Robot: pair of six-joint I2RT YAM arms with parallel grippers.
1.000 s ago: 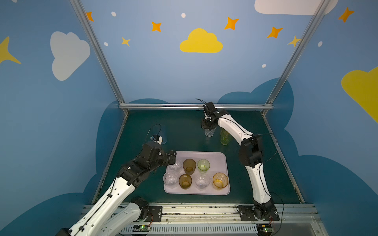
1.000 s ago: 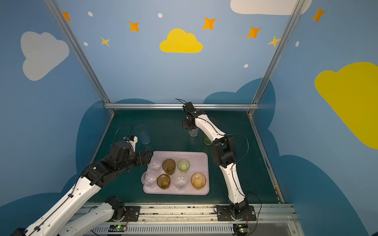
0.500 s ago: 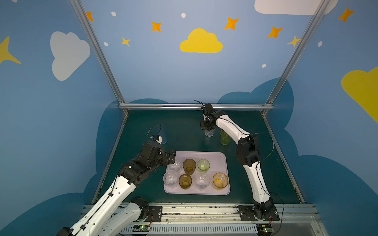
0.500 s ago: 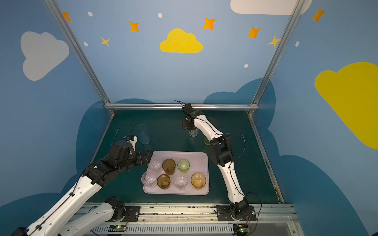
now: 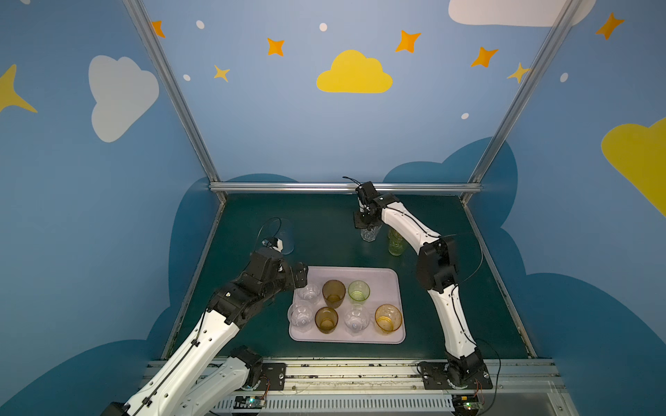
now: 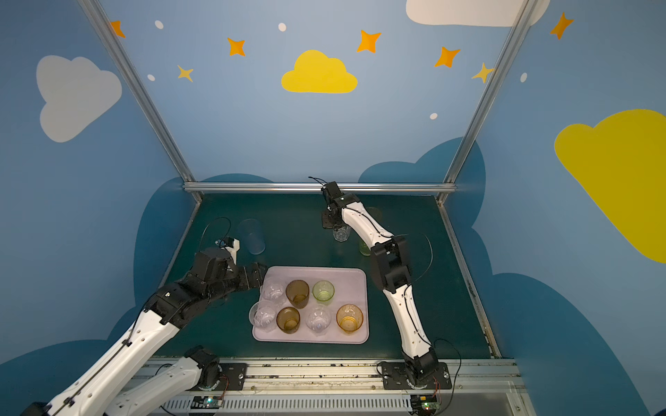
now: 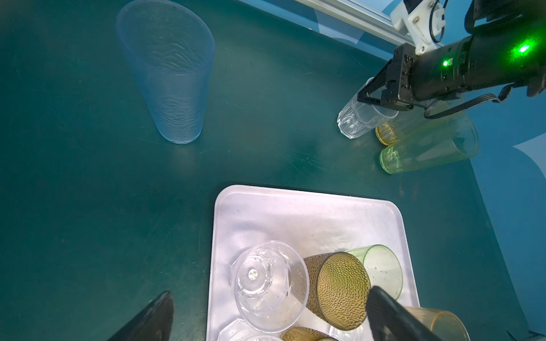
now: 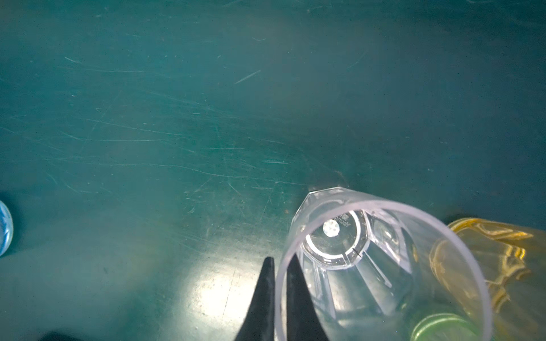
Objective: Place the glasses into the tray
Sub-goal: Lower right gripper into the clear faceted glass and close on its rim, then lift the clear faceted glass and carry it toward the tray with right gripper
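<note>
Your right gripper (image 8: 279,261) pinches the rim of the clear glass (image 8: 384,265); your left gripper (image 7: 270,293) gapes wide at ten o'clock of the tray (image 7: 295,212).

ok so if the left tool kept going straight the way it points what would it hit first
Probably the short clear glass in the tray's far left corner. In the left wrist view it sits centred ahead of the open left tool, with the brown glass just beside it, though depth is unclear.

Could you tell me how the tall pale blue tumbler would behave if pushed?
The pale blue tumbler stands tall on a base narrower than its rim, so a high push would probably tip it. Its see-through wall suggests lightness.
</note>
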